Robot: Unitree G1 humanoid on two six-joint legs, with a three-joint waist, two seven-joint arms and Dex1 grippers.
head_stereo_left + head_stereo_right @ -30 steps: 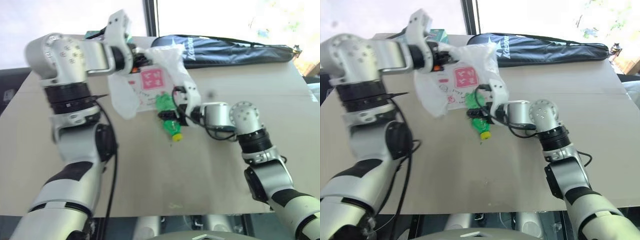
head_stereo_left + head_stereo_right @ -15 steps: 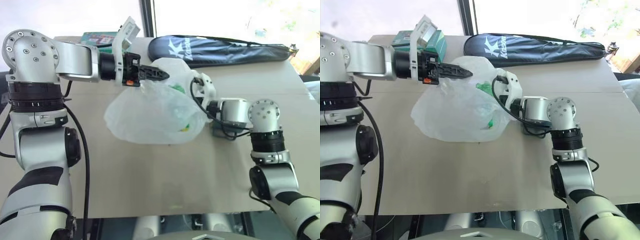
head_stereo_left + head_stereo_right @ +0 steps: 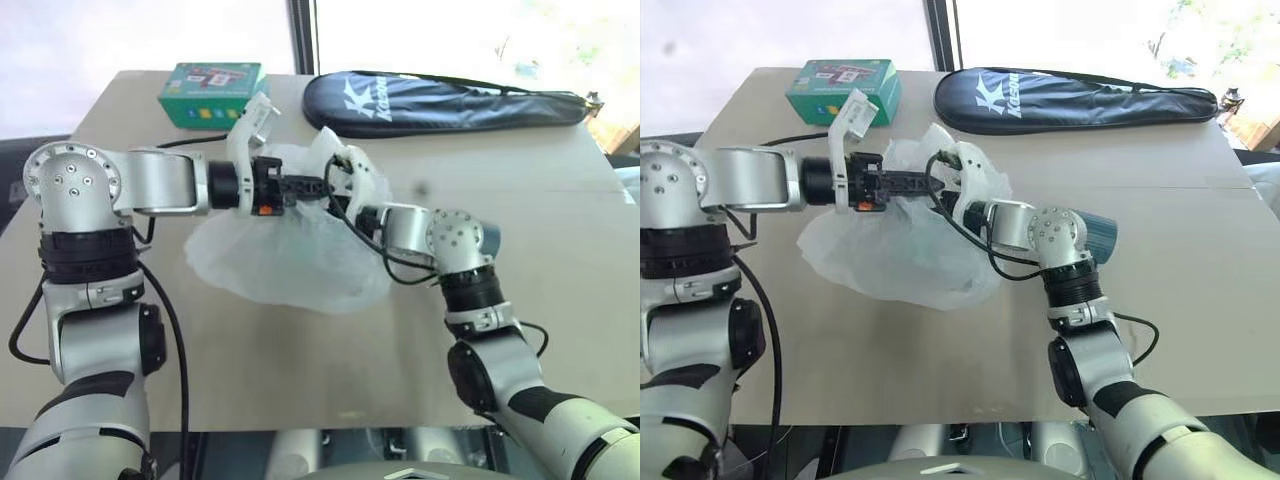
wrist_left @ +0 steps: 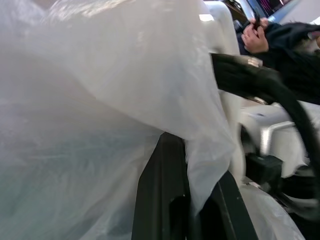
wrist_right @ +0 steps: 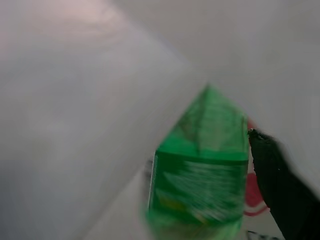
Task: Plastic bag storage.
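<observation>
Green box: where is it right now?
In the left eye view, the green box sits at the table's far left, left of the black racket case, beyond the plastic bag.

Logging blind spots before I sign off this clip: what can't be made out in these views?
- Right gripper: one black finger in the right wrist view; head views lose its tip under the plastic bag, so a grip cannot be judged.
- Green bottle: blurred in the right wrist view, label unreadable.
- Left gripper: bag film drapes over it in the left wrist view.
- Racket case: far end cut by glare.
</observation>
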